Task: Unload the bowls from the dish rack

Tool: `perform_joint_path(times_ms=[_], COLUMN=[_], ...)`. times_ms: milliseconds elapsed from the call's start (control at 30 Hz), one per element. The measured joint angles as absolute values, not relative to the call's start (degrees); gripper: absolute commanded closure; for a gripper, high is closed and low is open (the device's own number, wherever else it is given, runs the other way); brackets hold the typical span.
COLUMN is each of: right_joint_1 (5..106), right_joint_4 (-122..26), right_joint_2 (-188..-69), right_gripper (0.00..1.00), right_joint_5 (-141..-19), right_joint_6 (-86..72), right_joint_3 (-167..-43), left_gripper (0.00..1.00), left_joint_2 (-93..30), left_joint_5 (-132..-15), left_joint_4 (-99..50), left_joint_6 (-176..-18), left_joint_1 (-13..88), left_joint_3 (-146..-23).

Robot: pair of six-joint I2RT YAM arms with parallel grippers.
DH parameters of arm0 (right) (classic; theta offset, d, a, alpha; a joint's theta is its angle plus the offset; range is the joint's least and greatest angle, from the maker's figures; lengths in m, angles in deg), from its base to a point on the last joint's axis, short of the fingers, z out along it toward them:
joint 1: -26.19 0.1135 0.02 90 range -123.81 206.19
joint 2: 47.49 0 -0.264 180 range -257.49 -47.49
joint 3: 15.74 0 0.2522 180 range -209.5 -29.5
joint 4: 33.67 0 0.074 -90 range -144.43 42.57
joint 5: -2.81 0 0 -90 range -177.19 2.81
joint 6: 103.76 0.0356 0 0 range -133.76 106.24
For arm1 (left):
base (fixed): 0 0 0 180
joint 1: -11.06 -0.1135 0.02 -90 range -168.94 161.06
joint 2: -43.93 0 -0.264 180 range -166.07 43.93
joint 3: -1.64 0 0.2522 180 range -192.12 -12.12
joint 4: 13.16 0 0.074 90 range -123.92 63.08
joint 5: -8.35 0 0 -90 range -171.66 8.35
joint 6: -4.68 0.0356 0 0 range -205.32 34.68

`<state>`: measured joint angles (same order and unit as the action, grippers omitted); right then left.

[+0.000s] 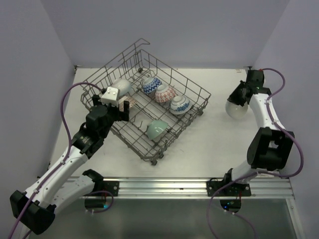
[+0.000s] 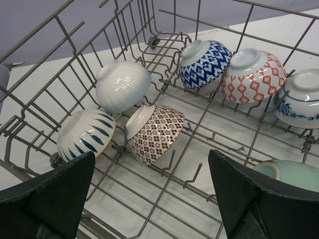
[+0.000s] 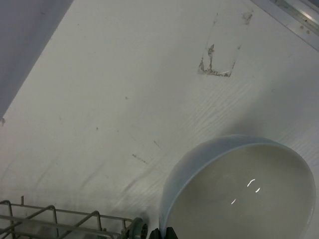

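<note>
White table point(image 1: 209, 139) beneath us, our left gripper point(image 2: 151, 167) spread wide over the dish rack point(image 1: 139, 132), seven bowls point(image 2: 122, 84) just beyond its fingertips, our right gripper point(image 3: 163, 233) clamped on the rim of a white bowl point(image 3: 239, 194), rack well off to its left

Nothing readable in any of the three views.

The patterned bowls point(image 2: 154, 132) carry only painted decoration (diamonds, stripes, a blue floral band, none of it forming letters or digits). The plain white bowl point(image 3: 239, 194) shows a bare glaze. The scuffed mark point(image 3: 217, 62) on the table point(image 3: 99, 99) is residue with no legible writing.
</note>
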<state>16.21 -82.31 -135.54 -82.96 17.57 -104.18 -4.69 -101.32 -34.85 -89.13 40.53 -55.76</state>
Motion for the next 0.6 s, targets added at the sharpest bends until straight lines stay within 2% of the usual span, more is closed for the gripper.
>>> perform_joint_path(times_ms=[333, 600], right_joint_1=[16.2, 17.4], right_joint_4=[-78.7, -79.9], right_joint_2=[-155.9, -165.4], right_gripper=[1.00, 1.00], right_joint_5=[-83.4, -84.2], right_joint_6=[19.3, 18.0], right_joint_3=[-116.5, -128.7], left_gripper=[0.00, 0.00], left_joint_2=[-4.4, -4.1], left_joint_5=[-100.7, -100.0], left_joint_4=[-35.0, -35.3], left_joint_6=[-89.1, -89.2], left_joint_1=[40.9, 40.9], left_joint_3=[-56.2, -56.6])
